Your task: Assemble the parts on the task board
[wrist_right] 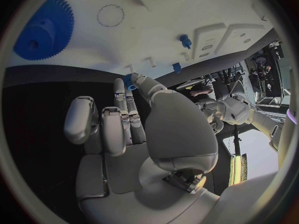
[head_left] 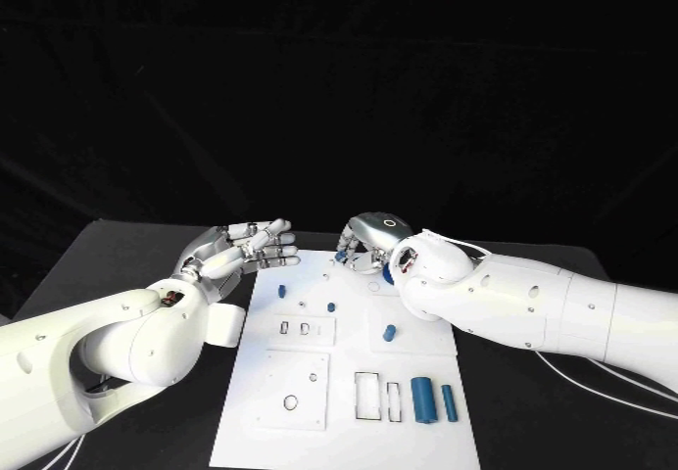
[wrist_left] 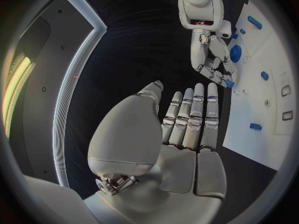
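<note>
A small blue part (wrist_right: 128, 80) is pinched by the right robot hand (head_left: 379, 245) at the task board's (head_left: 339, 431) upper edge (frame centre). The left robot hand (head_left: 240, 251), fingers extended, is held empty beside it. Two blue cylinders (head_left: 421, 394) lie lower right.

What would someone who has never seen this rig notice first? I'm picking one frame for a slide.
The eye goes first to the two silver hands meeting over the far end of the white task board: the left hand flat with its fingers held straight, the right hand curled down over the board's far edge. Next comes the blue gear lying on the board near the right hand, then the two blue cylinders at the board's near right.
</note>
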Robot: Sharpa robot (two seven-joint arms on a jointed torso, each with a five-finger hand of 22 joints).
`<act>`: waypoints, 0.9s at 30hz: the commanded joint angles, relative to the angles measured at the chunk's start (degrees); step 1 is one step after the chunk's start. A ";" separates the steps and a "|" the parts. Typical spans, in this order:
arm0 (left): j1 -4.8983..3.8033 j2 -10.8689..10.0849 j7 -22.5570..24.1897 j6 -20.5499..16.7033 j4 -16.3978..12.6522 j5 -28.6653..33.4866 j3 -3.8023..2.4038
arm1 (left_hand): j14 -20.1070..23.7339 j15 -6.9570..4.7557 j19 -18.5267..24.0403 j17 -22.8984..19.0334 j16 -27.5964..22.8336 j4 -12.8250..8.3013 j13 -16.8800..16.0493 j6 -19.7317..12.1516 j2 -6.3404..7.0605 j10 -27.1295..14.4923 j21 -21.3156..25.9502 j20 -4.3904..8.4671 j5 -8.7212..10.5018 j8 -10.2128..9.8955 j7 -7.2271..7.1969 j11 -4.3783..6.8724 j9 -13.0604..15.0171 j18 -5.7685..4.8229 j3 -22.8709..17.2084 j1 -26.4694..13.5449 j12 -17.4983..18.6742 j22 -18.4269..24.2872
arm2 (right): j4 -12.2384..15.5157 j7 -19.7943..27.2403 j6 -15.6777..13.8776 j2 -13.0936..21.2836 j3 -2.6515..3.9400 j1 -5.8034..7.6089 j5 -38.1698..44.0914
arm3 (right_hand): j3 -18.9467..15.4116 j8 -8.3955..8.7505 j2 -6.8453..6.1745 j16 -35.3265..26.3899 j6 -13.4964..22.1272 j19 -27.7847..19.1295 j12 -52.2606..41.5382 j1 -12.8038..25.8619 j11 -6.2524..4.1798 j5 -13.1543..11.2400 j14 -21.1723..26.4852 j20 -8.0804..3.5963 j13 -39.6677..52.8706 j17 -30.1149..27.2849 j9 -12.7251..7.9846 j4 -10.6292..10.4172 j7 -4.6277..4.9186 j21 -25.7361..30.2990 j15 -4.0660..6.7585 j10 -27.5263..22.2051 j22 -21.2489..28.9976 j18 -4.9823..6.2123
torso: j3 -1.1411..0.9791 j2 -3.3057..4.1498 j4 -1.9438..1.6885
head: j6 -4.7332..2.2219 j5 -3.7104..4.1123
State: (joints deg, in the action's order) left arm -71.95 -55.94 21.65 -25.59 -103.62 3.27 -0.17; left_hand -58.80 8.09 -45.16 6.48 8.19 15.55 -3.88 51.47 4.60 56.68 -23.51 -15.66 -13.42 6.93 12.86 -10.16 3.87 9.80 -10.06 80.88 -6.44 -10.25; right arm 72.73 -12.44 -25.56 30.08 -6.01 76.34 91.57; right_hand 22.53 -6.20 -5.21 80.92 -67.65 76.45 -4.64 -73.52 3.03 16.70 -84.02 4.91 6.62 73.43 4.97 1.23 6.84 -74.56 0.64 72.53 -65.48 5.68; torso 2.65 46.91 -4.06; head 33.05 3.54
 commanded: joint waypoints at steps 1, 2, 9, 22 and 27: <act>-0.18 0.16 0.28 0.97 0.06 -0.05 -0.06 | 0.05 0.20 0.09 0.10 -0.31 -0.34 0.06 0.23 0.04 -0.10 -0.38 -0.14 0.19 -0.40 0.50 -0.41 -0.08 0.63 -0.05 0.38 0.26 -0.07 | -0.87 -0.01 -0.66 -0.81 0.00 -0.16 0.25 | -0.04 -0.16 0.06 0.41 -0.26 0.40 0.40 0.41 0.13 -0.10 -3.10 0.10 0.01 0.07 1.69 -0.26 -0.34 -0.37 0.53 -0.05 -0.05 -0.74 | -0.02 0.09 -0.07 | 0.04 -0.10; -0.19 0.17 0.27 0.97 0.08 -0.05 -0.06 | 0.05 0.20 0.09 0.10 -0.31 -0.34 0.06 0.23 0.04 -0.10 -0.38 -0.14 0.19 -0.40 0.50 -0.41 -0.08 0.63 -0.05 0.38 0.26 -0.07 | -1.05 0.03 -0.65 -1.01 0.00 -0.19 0.24 | -0.03 -0.14 0.05 0.43 -0.22 0.39 0.42 0.41 0.13 -0.09 -3.10 0.10 0.01 0.11 1.70 -0.28 -0.32 -0.37 0.52 -0.07 -0.05 -0.74 | -0.01 0.10 -0.08 | 0.03 -0.12; -0.24 0.26 0.25 0.99 0.19 -0.05 -0.06 | 0.05 0.20 0.09 0.10 -0.31 -0.34 0.06 0.23 0.04 -0.10 -0.38 -0.14 0.19 -0.40 0.50 -0.41 -0.08 0.63 -0.05 0.38 0.26 -0.07 | -2.04 0.26 0.10 -2.15 0.00 -0.32 0.21 | -0.01 -0.11 0.02 0.47 -0.15 0.39 0.48 0.40 0.15 -0.06 -3.11 0.10 0.00 0.15 1.71 -0.31 -0.30 -0.38 0.50 -0.13 -0.08 -0.74 | 0.01 0.10 0.04 | 0.04 -0.53; -0.36 0.32 0.22 0.99 0.17 -0.05 -0.06 | 0.05 0.20 0.09 0.10 -0.31 -0.34 0.06 0.23 0.04 -0.10 -0.38 -0.14 0.19 -0.40 0.50 -0.41 -0.08 0.63 -0.05 0.38 0.26 -0.07 | -3.21 -0.21 2.52 -2.99 -0.05 -0.58 0.30 | -0.04 -0.02 -0.12 0.50 0.03 0.22 0.60 0.50 0.23 -0.05 -3.10 0.13 -0.01 0.14 1.77 -0.46 -0.21 -0.22 0.45 -0.25 0.16 -0.69 | 0.03 0.25 -0.02 | 0.19 -0.59; -0.42 0.31 0.17 0.99 0.14 -0.05 -0.06 | 0.03 0.20 0.11 0.11 -0.36 -0.39 0.05 0.24 0.03 -0.09 -0.39 -0.15 0.20 -0.43 0.50 -0.42 -0.08 0.63 -0.07 0.45 0.31 -0.07 | -3.66 -0.32 2.90 -3.28 -0.06 -0.59 0.31 | -0.08 0.05 -0.25 0.47 0.15 0.10 0.68 0.57 0.28 -0.09 -3.07 0.15 -0.01 0.03 1.80 -0.55 -0.15 -0.10 0.41 -0.34 0.33 -0.66 | 0.04 0.32 0.00 | 0.21 -0.60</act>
State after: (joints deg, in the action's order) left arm -72.20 -55.76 21.59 -25.58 -103.36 3.27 -0.17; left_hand -58.80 8.09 -45.16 6.51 8.17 15.49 -3.88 51.47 4.60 56.68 -23.54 -15.66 -13.42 6.72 12.86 -10.16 3.87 9.80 -10.11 80.88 -6.44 -10.25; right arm 69.30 -12.40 -24.49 26.85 -6.01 75.86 91.49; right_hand 22.37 -5.88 -5.31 81.14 -67.54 76.45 -4.13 -73.43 3.15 16.26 -84.03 4.91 6.61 73.47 4.97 1.08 6.72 -74.55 0.63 72.41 -65.20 5.69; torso 2.66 47.18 -4.06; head 33.23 2.94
